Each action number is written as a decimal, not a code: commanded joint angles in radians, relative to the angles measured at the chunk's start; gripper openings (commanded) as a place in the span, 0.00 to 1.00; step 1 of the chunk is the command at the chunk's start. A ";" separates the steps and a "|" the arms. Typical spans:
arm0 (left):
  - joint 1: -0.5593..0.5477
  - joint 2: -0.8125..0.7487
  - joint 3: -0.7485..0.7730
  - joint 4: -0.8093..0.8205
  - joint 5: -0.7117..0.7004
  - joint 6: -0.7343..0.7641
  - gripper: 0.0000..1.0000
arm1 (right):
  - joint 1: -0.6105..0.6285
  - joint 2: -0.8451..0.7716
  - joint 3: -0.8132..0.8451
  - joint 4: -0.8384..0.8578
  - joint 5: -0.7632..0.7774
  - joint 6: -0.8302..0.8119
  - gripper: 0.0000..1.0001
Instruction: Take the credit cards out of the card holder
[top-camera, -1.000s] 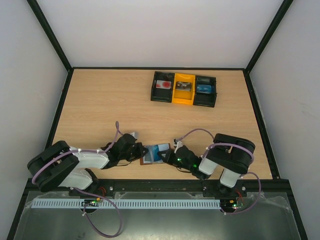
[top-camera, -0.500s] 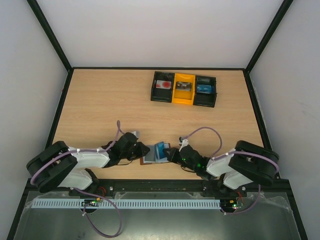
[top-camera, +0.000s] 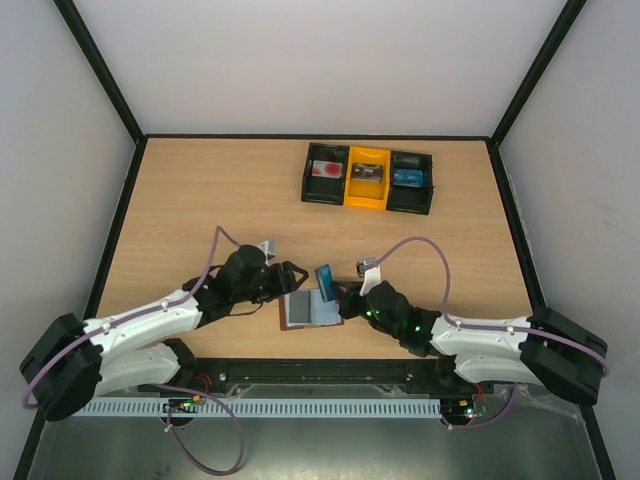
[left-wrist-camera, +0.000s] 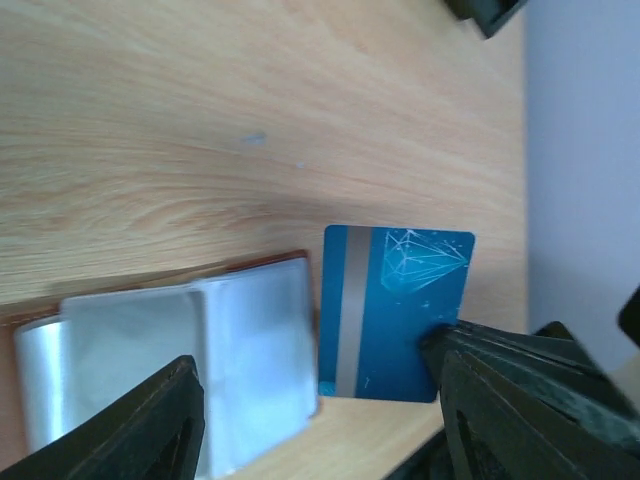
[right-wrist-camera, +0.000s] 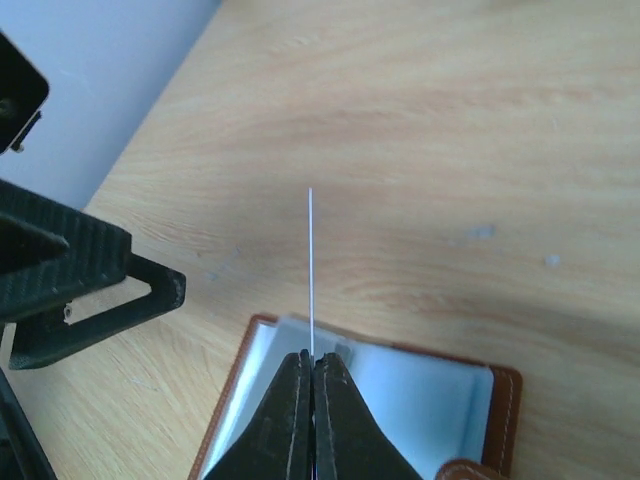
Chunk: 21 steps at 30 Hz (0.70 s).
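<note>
The brown card holder (top-camera: 303, 312) lies open near the table's front edge, its pale sleeves (left-wrist-camera: 235, 360) facing up. My right gripper (top-camera: 337, 292) is shut on a blue credit card (top-camera: 325, 277) with a grey stripe and a diamond print (left-wrist-camera: 395, 300). It holds the card upright, just above the holder's right side. In the right wrist view the card (right-wrist-camera: 311, 270) shows edge-on, rising from the shut gripper (right-wrist-camera: 313, 358) over the holder (right-wrist-camera: 425, 400). My left gripper (top-camera: 291, 277) hovers open at the holder's far left, with nothing between its fingers (left-wrist-camera: 160, 420).
A black-and-yellow three-compartment tray (top-camera: 346, 199) stands at the back right of the table, with a card in each compartment. Black frame rails run along the table's edges.
My left gripper has opened and backed off the holder. My right gripper has drawn the blue card out of the sleeves and lifted it, its arm swinging out to the right.
</note>
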 joint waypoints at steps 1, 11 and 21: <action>0.025 -0.115 0.009 -0.012 0.093 -0.071 0.67 | 0.017 -0.093 0.017 0.004 0.031 -0.317 0.02; 0.034 -0.362 -0.071 0.140 0.139 -0.321 0.70 | 0.091 -0.215 0.025 0.068 0.046 -0.702 0.02; 0.028 -0.361 -0.162 0.334 0.224 -0.488 0.71 | 0.103 -0.212 0.069 0.070 -0.003 -0.872 0.02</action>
